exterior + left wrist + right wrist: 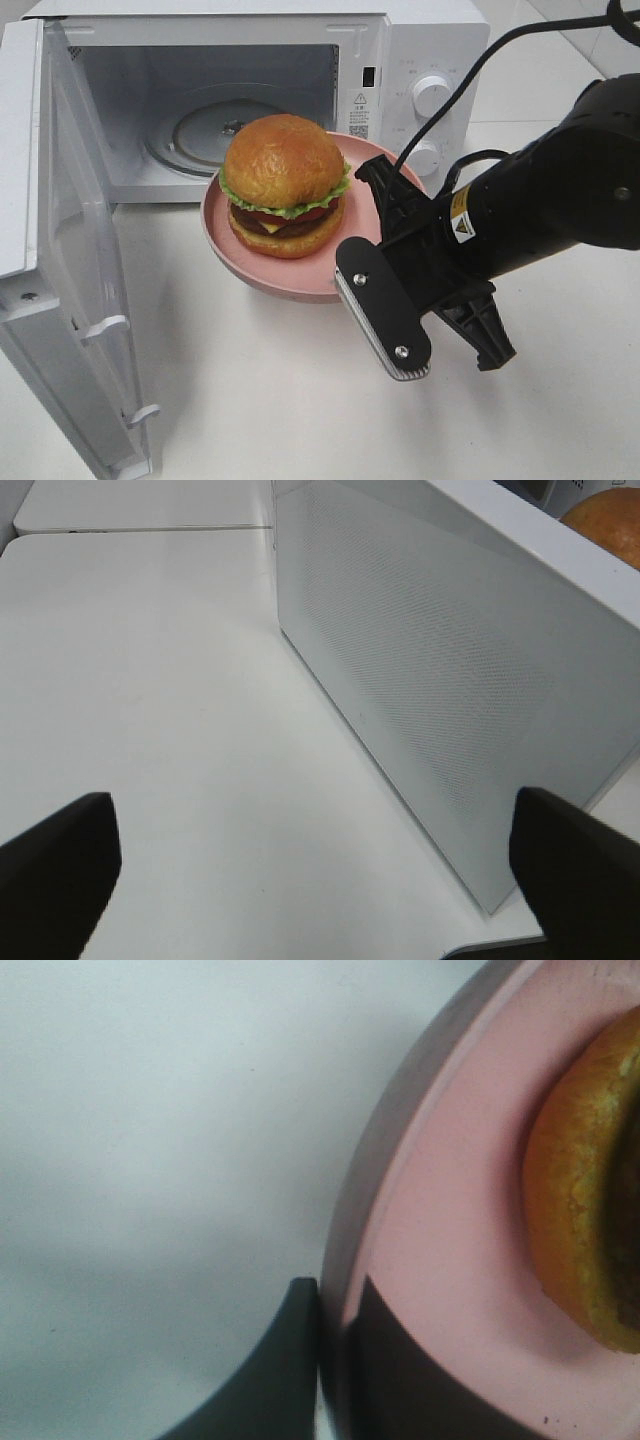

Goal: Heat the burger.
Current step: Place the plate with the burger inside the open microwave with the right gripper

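Fingers of my right gripper are closed on the rim of the pink plate, one finger on the outside of the rim and the other on the inside, with the rim pinched between them. My right arm comes in from the right side of the desk to reach it. On the plate sits the burger, upright and roughly centred, its glossy brown bun on top, green lettuce frilling out under it, then red and dark layers and the lower bun touching the plate. Plate and burger are just in front of the microwave, outside its cavity, and from the high camera they overlap the lower right part of the opening. The plate is lifted off the desk. The microwave's door stands swung wide open on the left, and the glass turntable shows inside the cavity. Two round knobs sit on the panel to the right of the cavity. My left gripper holds nothing: its fingers are spread wide apart above the desk on the outer side of the open door, and past the door's top edge I see a bit of the bun.
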Available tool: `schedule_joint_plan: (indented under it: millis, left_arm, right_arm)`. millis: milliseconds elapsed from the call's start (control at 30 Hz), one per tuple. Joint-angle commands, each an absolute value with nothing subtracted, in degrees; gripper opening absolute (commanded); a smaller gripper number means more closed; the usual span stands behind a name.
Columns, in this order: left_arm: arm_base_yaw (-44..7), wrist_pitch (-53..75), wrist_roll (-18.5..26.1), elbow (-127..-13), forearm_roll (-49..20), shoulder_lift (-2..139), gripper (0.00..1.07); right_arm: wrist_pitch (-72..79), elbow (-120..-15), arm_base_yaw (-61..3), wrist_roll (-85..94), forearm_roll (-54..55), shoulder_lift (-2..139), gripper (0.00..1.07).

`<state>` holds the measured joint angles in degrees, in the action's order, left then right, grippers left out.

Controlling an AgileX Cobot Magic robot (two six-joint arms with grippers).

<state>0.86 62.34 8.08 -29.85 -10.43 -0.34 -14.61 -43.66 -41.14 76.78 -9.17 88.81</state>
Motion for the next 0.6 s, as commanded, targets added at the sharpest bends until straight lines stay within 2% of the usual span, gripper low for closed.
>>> schedule_joint_plan:
  millis: [33,600]
  left_arm:
    - [0.6,61.5,8.0,-29.7,-10.6,-1.3,0.98]
    - [0.6,61.5,8.0,-29.7,-10.6,-1.3,0.98]
  right_arm:
    - [-10.3,-46.5,-41.1,73.1,-11.6,89.4,0.00]
    - [-10.0,-54.5,-41.5,70.4,-13.2,97.2,0.00]
